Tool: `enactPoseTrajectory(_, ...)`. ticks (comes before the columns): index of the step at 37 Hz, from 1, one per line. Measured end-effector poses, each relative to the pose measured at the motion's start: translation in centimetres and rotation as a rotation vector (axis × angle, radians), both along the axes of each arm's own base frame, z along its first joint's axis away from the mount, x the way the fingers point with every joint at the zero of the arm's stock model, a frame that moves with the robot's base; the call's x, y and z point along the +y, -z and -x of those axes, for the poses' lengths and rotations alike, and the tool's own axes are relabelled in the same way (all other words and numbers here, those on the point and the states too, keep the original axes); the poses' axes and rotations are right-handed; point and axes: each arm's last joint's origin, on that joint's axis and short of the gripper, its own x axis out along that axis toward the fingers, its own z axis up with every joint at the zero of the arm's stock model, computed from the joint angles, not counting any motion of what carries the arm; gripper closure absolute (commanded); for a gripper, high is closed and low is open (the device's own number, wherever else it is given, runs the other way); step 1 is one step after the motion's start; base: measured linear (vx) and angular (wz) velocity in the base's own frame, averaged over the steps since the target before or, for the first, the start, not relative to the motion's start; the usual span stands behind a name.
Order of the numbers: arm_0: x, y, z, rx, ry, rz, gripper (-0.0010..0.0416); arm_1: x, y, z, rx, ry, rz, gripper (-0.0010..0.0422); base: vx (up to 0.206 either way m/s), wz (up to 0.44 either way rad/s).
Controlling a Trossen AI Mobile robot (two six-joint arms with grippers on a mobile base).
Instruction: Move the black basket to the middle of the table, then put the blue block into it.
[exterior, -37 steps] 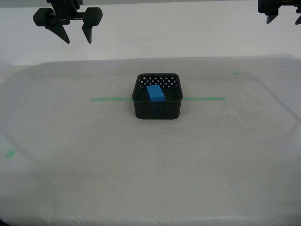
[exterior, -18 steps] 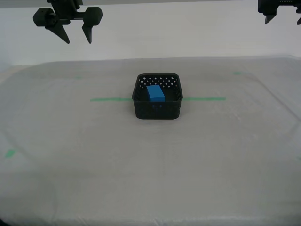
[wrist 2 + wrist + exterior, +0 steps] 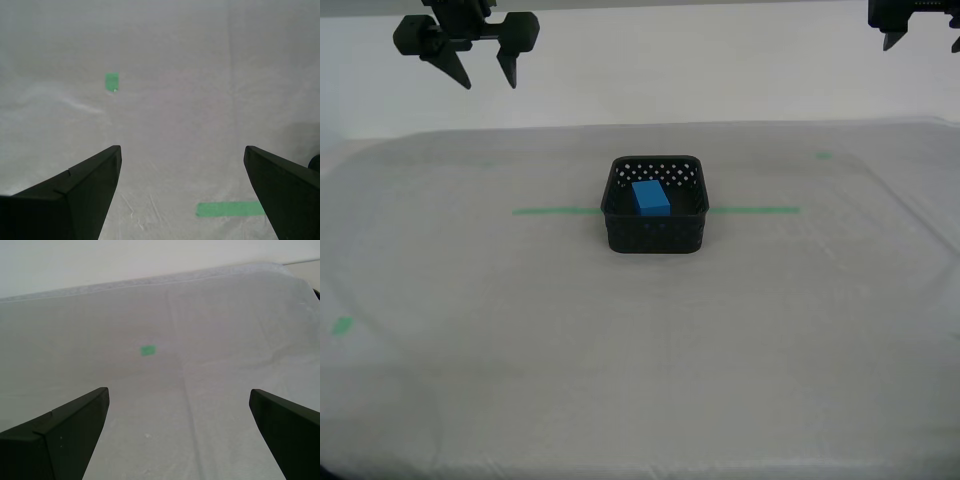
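Basket (image 3: 655, 218), black, sits mid-table (image 3: 640, 350) on the green tape line (image 3: 555, 211); blue block (image 3: 650, 197) lies inside it. Above the far edge, my first gripper (image 3: 178, 432) and my second gripper (image 3: 182, 187) hang spread wide, both empty, nothing between the jaws
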Motion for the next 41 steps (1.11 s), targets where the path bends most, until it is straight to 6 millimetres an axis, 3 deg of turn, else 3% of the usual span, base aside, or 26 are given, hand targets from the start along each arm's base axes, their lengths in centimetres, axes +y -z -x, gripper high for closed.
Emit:
enactPoseTrajectory(13,0.0,0.0,0.0,0.0,0.0,0.0,0.0012,0.1,0.0,-0.1,-0.008,0.012,-0.009,0.0115,0.0,0.0)
enactPoseTrajectory(30,0.0,0.0,0.0,0.0,-0.001,0.0,0.0012,0.5,3.4,0.7,0.059,0.009,-0.017,0.0063,0.0,0.0)
enactPoseTrajectory(41,0.0,0.0,0.0,0.0,0.0,0.0,0.0012,0.6,3.2,0.6,0.035,0.021,-0.023,0.0062,0.0,0.0)
